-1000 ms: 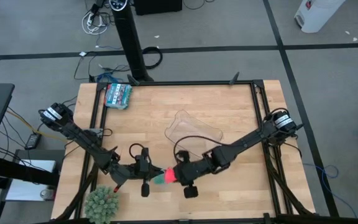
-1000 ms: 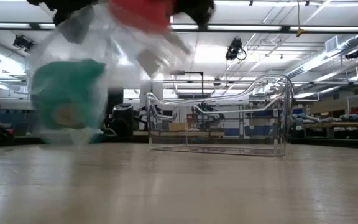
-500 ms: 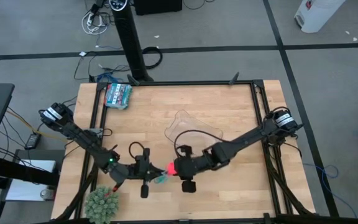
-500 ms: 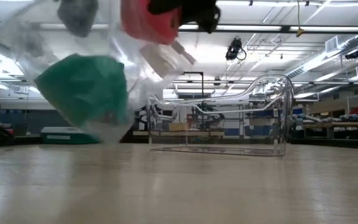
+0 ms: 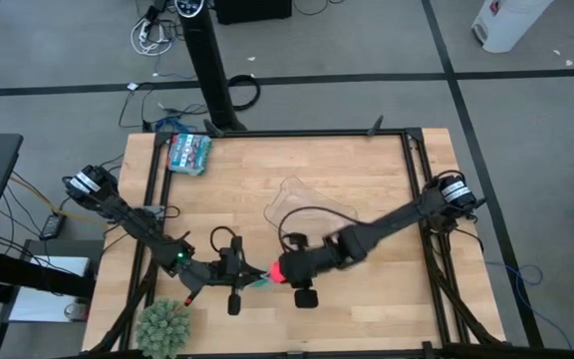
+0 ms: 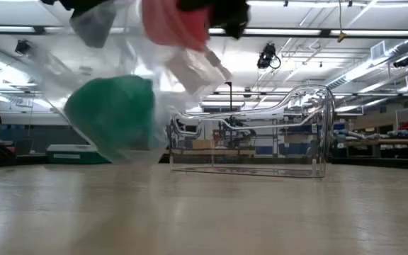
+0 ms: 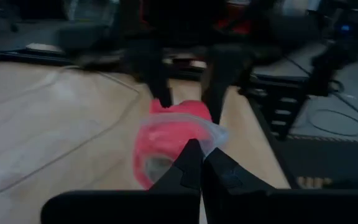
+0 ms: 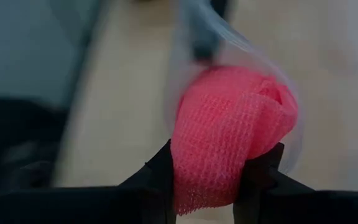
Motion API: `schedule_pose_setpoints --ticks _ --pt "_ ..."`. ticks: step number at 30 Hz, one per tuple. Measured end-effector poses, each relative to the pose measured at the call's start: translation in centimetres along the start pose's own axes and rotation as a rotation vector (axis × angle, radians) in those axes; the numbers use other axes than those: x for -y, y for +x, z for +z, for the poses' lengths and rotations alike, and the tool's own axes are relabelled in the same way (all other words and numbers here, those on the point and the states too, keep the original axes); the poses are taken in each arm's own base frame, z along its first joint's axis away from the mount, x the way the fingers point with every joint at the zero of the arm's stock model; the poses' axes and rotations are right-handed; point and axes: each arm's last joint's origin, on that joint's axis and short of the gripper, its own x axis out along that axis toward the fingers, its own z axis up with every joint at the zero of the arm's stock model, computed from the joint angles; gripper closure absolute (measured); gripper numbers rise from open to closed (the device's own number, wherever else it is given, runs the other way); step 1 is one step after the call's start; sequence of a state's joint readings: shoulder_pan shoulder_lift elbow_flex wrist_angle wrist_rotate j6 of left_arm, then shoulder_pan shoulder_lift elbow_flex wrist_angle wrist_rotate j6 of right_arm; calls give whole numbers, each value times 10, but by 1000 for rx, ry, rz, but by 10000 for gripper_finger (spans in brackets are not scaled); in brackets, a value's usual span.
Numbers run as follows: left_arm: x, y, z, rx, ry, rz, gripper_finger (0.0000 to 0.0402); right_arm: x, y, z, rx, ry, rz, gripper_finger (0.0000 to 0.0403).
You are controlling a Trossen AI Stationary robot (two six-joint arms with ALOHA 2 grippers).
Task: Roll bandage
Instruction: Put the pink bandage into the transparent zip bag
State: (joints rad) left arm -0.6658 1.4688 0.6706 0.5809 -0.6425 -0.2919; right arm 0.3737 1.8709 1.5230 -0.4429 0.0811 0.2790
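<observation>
The bandage is a bright pink-red chunky roll (image 5: pixel 275 269), also seen in the right wrist view (image 8: pixel 229 137), the left wrist view (image 7: pixel 166 140) and the low view (image 6: pixel 172 21). It sits at the mouth of a clear plastic bag (image 6: pixel 154 92) lifted above the table near its front edge. A teal roll (image 6: pixel 112 117) lies in the bag's hanging bottom. My right gripper (image 5: pixel 281 270) is shut on the pink roll. My left gripper (image 5: pixel 249 282), just left of it, is shut on the bag. My left gripper pinches the clear bag's upper edge (image 7: pixel 213 134) between its two shut fingers, coming level from the table's left. The bag hangs below, clear of the table, with the teal roll in it. My right gripper pinches the pink roll's two sides (image 8: pixel 185 168) between its two fingers (image 8: pixel 263 168), coming from the table's right. The roll is lifted clear of the table, with the bag's plastic (image 8: pixel 288 134) around its far end.
A clear plastic tray (image 5: pixel 312 209) stands at the table's middle, behind the grippers; it also shows in the low view (image 6: pixel 250 131). A teal packet (image 5: pixel 189 152) lies at the far left corner. A green plant (image 5: pixel 162 324) stands at the near left corner.
The hanging bag has swung toward the table's right, carrying the teal roll with it. My right gripper has moved slightly toward the far edge with the pink roll still in its hold. Both grippers stay shut.
</observation>
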Motion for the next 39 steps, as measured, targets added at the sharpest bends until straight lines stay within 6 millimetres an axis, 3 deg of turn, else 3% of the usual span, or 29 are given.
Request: schedule_pose_setpoints --ticks 2,5,8,11,15,22,28,33,37,39 --pt "1 -1 1 2 -7 -14 399 -2 2 4 25 -48 108 303" --pt "0 0 1 -1 -7 -8 399 2 2 0 29 8 -109 308" --pt "1 -1 0 -6 -6 -14 399 5 4 4 10 -19 92 310" --pt "0 -1 1 -3 -8 -13 399 8 3 2 35 26 -107 311" --pt "1 -1 0 -7 -3 -35 399 9 3 7 17 -18 115 311" --pt "3 0 3 9 35 -100 399 14 -2 3 0 55 -50 310" --pt "5 -1 4 13 48 -125 399 2 -1 8 43 -21 127 310" --pt "1 1 6 44 67 -81 399 14 -2 0 -28 86 -88 310" --pt "1 2 7 44 45 -94 399 6 3 6 29 13 86 310" --pt "-1 3 9 46 26 -88 399 2 2 10 85 -20 71 310"
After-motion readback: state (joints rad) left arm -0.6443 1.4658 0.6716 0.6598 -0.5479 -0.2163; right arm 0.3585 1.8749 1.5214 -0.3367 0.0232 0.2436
